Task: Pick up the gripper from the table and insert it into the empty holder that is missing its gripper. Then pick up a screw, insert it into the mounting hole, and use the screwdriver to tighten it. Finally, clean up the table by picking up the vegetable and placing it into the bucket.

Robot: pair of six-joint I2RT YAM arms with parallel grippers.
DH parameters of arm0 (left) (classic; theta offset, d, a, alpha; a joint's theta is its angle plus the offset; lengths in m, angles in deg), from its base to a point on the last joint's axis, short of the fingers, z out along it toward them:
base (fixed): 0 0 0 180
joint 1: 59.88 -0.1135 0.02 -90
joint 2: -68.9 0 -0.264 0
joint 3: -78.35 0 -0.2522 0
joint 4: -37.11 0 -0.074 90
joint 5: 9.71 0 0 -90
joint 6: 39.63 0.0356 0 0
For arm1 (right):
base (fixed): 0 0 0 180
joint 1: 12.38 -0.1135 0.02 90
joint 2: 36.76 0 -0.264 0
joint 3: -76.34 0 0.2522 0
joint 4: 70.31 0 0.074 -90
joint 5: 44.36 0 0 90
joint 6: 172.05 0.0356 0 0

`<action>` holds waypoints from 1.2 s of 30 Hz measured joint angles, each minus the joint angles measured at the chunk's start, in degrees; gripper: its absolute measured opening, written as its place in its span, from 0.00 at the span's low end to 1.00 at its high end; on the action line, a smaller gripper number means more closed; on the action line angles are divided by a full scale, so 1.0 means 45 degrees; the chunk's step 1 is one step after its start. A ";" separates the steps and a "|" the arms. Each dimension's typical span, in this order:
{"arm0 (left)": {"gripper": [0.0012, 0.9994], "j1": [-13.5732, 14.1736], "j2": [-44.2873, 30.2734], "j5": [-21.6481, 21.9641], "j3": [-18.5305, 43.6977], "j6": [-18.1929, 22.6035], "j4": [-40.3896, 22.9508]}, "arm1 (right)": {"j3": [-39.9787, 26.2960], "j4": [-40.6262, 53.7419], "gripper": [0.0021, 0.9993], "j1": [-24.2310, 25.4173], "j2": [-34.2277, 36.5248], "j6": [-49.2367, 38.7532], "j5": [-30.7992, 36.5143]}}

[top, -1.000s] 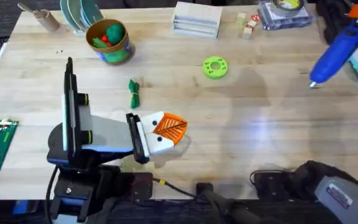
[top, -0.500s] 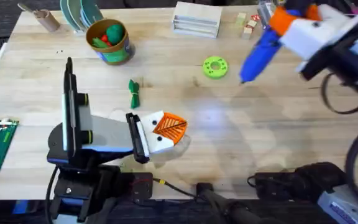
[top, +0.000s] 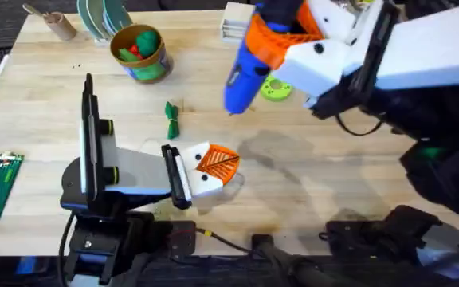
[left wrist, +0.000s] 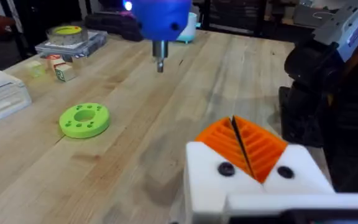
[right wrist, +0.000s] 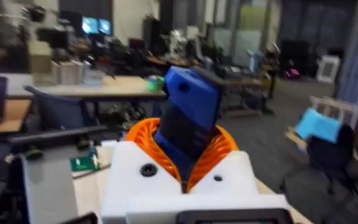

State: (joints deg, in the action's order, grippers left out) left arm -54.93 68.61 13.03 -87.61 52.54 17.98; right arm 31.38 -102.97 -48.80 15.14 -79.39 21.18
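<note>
Blue screwdriver (top: 244, 73) was clamped in the right claw (top: 281, 44) above the tabletop (top: 333, 183), near the lime-green disc (top: 276, 88); it looked rigid and heavy, best held mid-body. Left claw (top: 213, 166) was closed together.

Bright even overhead light, soft shadows on the table (top: 317, 183) (faint glare), motion-blurred screwdriver (top: 249, 68), hazy background.

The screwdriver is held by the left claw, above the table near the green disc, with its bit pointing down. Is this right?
Not quite. The right claw holds the screwdriver, as the overhead view shows. The rest stands: it is above the table near the green disc, with its bit pointing down.
</note>
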 joint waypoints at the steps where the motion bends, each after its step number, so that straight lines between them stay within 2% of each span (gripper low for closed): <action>1: 0.00 0.0000 -0.0005 0.0000 0.0000 0.0000 0.0000 | 0.0000 -0.0520 0.02 -0.0293 0.0149 0.0000 -0.0027; 5: 0.00 0.0000 -0.0005 0.0005 0.0000 0.0000 0.0000 | 0.0000 -0.1289 0.02 -0.1088 0.0433 0.0000 -0.0105; 12: 0.00 0.0000 -0.0004 0.0051 0.0000 -0.0136 -0.0001 | -0.0005 -0.1322 0.02 -0.2049 0.0600 0.0000 -0.0125; 17: 0.00 0.0000 -0.0004 0.0580 0.0000 -0.0846 -0.0062 | -0.0005 -0.1403 0.02 -0.2161 0.0814 0.0004 -0.0158; 22: 0.00 0.0000 -0.0001 0.0837 0.0000 -0.1158 -0.0058 | -0.0005 -0.1398 0.02 -0.2545 0.1469 0.0000 -0.0153; 29: 0.00 0.0000 -0.0005 0.0913 0.0000 -0.1268 -0.0053 | -0.0089 -0.1871 0.02 -0.2988 0.2443 0.0003 -0.0161; 36: 0.00 0.0000 -0.0005 0.0913 0.0000 -0.1268 -0.0056 | -0.0175 -0.1974 0.02 -0.2988 0.2601 -0.0267 -0.0155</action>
State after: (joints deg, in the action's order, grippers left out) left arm -54.93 68.59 17.14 -87.61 46.84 17.73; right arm 30.59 -111.85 -62.25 26.85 -80.60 20.48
